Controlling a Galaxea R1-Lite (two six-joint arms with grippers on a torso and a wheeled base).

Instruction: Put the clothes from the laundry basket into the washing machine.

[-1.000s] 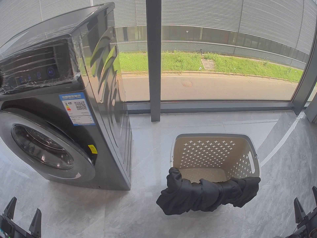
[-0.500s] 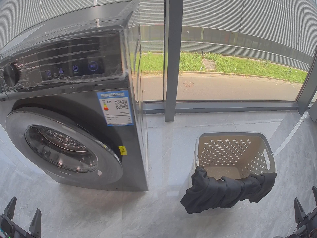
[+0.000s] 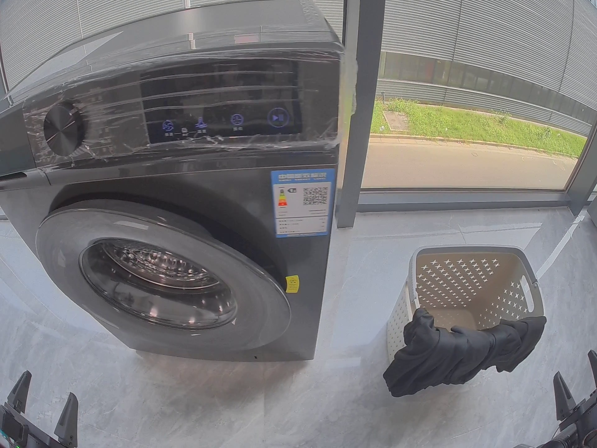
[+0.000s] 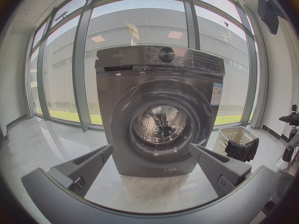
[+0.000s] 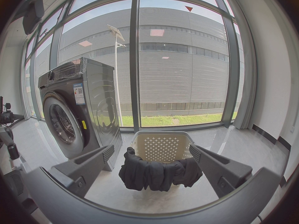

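Although the beige plastic laundry basket with star-shaped holes (image 3: 463,278) stands open on the right, we see one black crumpled garment (image 3: 460,356) draped over its near rim, hanging partly outside and partly inside. To its left, close by but apart, the dark grey front-loading washing machine (image 3: 186,219) has its round glass door (image 3: 161,284) slightly ajar, and clear film wraps its control panel (image 3: 186,110). Both stand on a pale grey marbled floor (image 3: 348,399) before a tall glass wall (image 3: 472,94). The left gripper (image 3: 48,386) and the right gripper (image 3: 575,365) sit low and near, fingers spread and empty. The garment hides the basket's near bottom from us.
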